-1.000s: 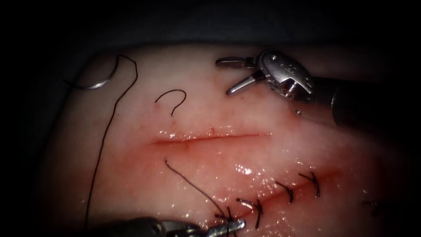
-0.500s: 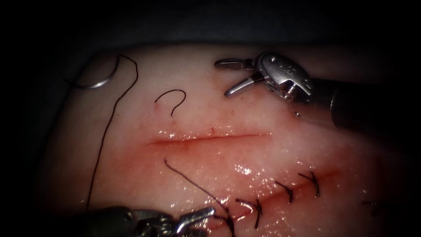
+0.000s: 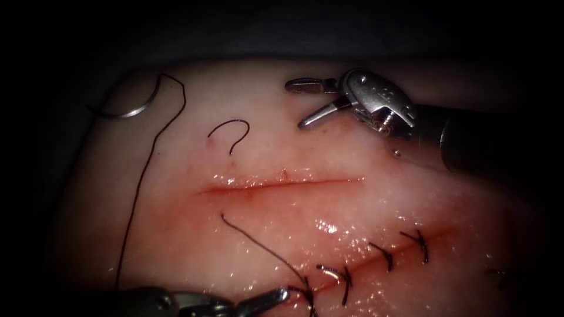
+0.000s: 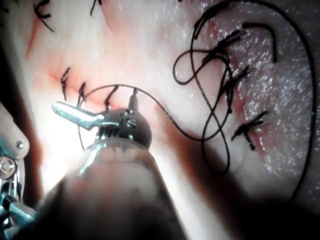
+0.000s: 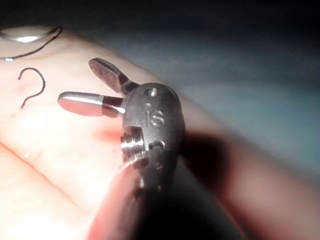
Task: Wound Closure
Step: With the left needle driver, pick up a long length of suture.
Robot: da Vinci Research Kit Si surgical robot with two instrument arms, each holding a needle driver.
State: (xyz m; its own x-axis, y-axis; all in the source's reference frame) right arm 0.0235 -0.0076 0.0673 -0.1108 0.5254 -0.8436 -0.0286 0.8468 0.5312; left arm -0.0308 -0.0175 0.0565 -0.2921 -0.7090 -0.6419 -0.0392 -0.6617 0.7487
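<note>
The left tool (image 3: 267, 298), nearest, has drawn back left from the sutured cut's last stitch (image 3: 306, 290); its fingers look spread, holding nothing. Farther, the right tool (image 3: 305, 103) hovers, fingers spread and empty. Farthest, the needle (image 3: 132, 108) lies free on the tissue (image 3: 329, 152), upper left.

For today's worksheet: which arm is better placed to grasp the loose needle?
Probably right: the right tool, open and empty, points toward the needle on the tissue; the left tool, also open, sits farther off.
</note>
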